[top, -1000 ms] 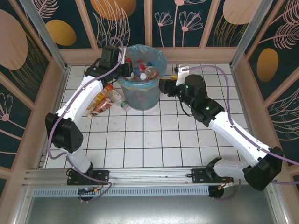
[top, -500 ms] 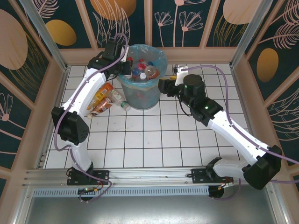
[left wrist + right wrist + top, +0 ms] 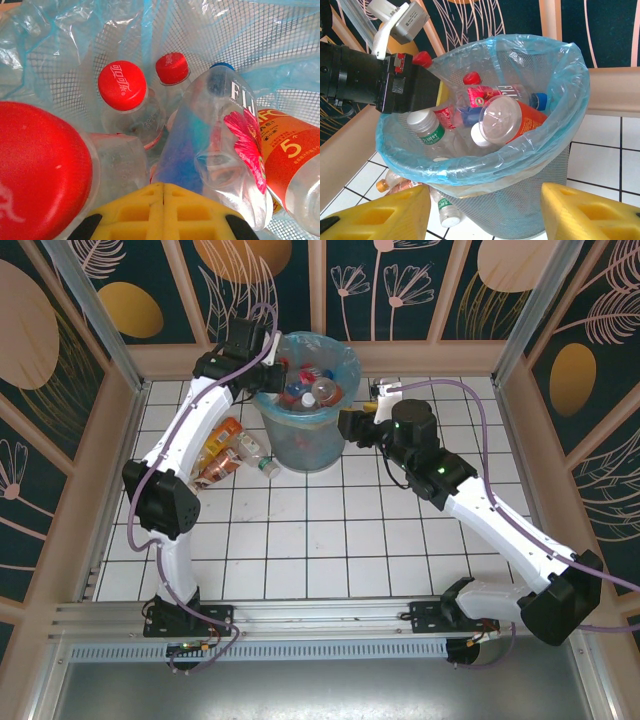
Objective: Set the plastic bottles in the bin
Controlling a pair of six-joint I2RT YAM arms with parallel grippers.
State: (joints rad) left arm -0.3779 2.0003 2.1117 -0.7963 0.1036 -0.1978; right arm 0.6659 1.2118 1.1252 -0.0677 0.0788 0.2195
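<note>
Bin (image 3: pixel 300 445) at far centre of desk (image 3: pixel 330 540), crowded with bottles (image 3: pixel 500 117); loose bottles (image 3: pixel 228 452) lie just left. Left fingers (image 3: pixel 132 212) pressed together, empty, above bin; right fingers (image 3: pixel 570 210) spread, empty, beside it. Next, I judge: fetch loose ones.

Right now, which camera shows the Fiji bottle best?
The left wrist view: the Fiji bottle lies close up, its label and blue cap plain. The right wrist view shows it farther off, among other bottles in the bin. In the top view it is too small to pick out.
</note>
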